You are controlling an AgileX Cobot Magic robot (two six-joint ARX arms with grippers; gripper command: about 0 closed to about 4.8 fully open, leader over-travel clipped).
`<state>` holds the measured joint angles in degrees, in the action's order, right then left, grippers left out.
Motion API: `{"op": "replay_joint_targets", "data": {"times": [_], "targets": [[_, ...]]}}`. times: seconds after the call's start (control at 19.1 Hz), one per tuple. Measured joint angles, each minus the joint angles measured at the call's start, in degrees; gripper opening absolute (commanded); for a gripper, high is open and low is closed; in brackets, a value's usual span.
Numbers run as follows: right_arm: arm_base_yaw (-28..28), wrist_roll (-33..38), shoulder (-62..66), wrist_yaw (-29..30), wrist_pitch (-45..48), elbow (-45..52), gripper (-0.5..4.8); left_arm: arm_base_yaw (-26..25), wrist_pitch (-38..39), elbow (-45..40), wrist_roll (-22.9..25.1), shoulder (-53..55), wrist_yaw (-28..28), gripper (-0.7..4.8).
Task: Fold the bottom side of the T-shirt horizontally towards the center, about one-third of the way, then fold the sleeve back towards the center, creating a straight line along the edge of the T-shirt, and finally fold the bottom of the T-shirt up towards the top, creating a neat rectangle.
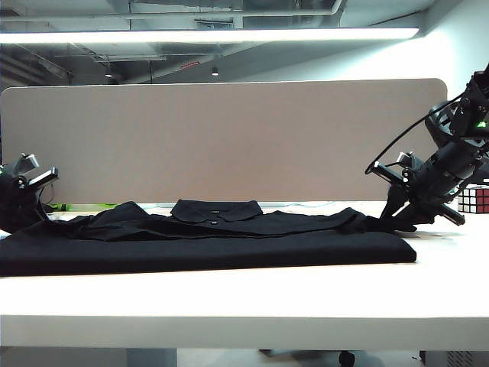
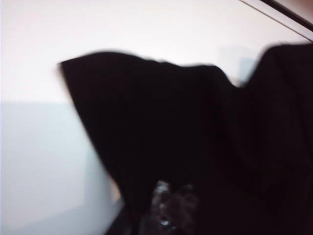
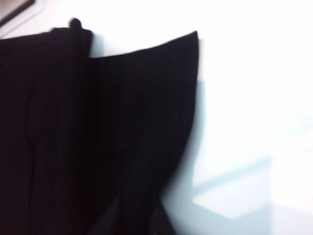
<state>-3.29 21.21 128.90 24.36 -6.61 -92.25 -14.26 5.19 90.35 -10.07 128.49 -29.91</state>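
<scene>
T-shirt (image 1: 206,238) lies spread wide across the white desk (image 1: 229,294), collar at the far side near the middle, body already doubled into a long flat band. It's soft, limp black cloth: light, no stiffness, it will sag and drag if lifted from one point, and layers may slip over each other.

Left gripper (image 1: 30,200) sits low at the left end of the shirt. In its wrist view the fingers (image 2: 168,208) are buried in fabric, a cloth flap rising off the desk; it is still closing on the shirt.

Right gripper (image 1: 397,223) is down at the right end, tips in the cloth. Its wrist view shows only a lifted fold; its jaws are slightly open and closing, can't tell whether it has a hold.

Best grip, I'd say: both outer corners pinched together, lifted evenly, so the edge stays straight. Pinch all layers or the fold splits.

Cube (image 1: 474,199) sits behind the right arm, apart from the shirt.
</scene>
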Motion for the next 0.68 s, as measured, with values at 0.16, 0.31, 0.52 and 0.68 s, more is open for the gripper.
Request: {"op": "replay_joint_targets", "data": {"times": [0.16, 0.31, 0.52, 0.68], "targets": [[0.0, 0.0, 0.07, -0.04, 0.04, 0.0, -0.05, 0.2, -1.25, -0.46, 0.22, 0.17, -1.03, -0.06], [0.0, 0.04, 0.04, 1.2, 1.31, 0.0, -0.05, 0.17, -2.86, -0.46, -0.07, 0.2, -1.95, -0.06], [0.2, 0.61, 0.09, 6.47, 1.57, -2.01, -0.05, 0.15, -5.97, -0.5, -1.01, -0.31, -7.41, -0.06], [0.92, 1.18, -0.98, 9.49, 1.64, -2.99, -0.05, 1.2, -6.4, -0.52, -0.98, -2.4, -9.46, -0.06]]}}
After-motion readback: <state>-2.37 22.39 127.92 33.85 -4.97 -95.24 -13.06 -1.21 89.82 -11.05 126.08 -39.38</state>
